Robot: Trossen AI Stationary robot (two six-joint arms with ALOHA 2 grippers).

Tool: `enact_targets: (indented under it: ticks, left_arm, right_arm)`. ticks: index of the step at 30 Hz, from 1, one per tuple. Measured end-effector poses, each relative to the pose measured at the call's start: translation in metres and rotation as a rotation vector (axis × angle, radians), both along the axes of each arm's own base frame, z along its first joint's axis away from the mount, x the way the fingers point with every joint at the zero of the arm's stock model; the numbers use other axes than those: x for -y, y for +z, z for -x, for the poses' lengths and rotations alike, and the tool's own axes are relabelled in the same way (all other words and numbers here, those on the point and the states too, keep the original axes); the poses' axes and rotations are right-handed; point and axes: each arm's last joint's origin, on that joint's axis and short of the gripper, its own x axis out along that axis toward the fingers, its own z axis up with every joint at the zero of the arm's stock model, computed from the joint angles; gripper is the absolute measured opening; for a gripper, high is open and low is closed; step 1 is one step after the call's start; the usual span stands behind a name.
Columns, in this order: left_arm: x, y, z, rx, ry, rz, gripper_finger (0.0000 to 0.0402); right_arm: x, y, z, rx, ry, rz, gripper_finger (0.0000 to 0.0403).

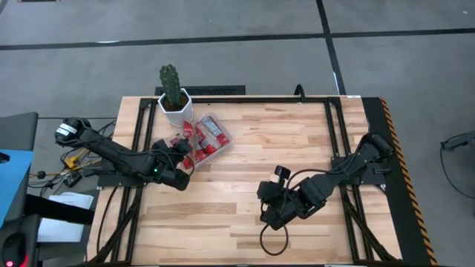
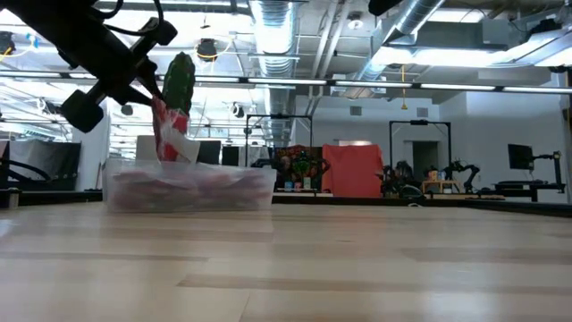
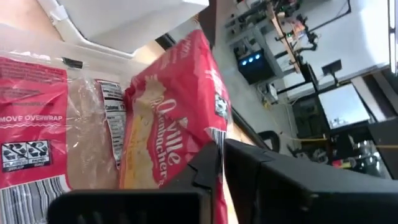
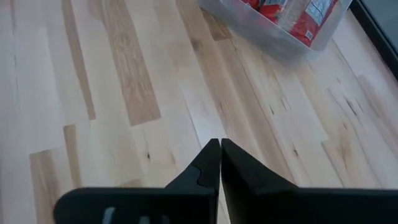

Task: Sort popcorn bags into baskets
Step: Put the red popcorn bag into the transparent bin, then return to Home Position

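The clear tray [image 1: 216, 139] sits near the table's far left, and several red popcorn bags [image 1: 210, 136] lie flat in it. My left gripper [image 1: 180, 154] is at the tray's near-left end, shut on one more red bag [image 2: 164, 123] that it holds above the tray [image 2: 189, 188]. In the left wrist view this bag [image 3: 163, 118] stands in front of the packets lying in the tray [image 3: 31, 124]. My right gripper [image 1: 269, 213] is shut and touches nothing, high over bare wood in the table's near middle [image 4: 220, 155]. My left gripper pinches the red bag between its two fingers, by the edge [image 3: 210, 138] at one end. The fingers come slanting down from the table's left. The bag hangs tilted below them, its lower end [image 2: 179, 150] at the tray's rim; whether it touches the packets inside I cannot tell.
A white hexagonal pot with a green cactus [image 1: 173, 95] stands just beyond the tray at the far left edge. Bare wood [image 1: 297, 141] spreads over the middle and right of the table. Black frame rails [image 1: 338, 133] run along both sides.
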Motion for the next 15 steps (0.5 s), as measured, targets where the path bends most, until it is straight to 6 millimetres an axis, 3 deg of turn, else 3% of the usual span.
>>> enact_targets:
  ticks: [15]
  left_arm:
    - [0.013, 0.005, 0.008, -0.068, -0.129, 0.025, 0.019]
  right_arm:
    - [-0.006, 0.0, 0.004, 0.004, 0.007, -0.01, 0.0023]
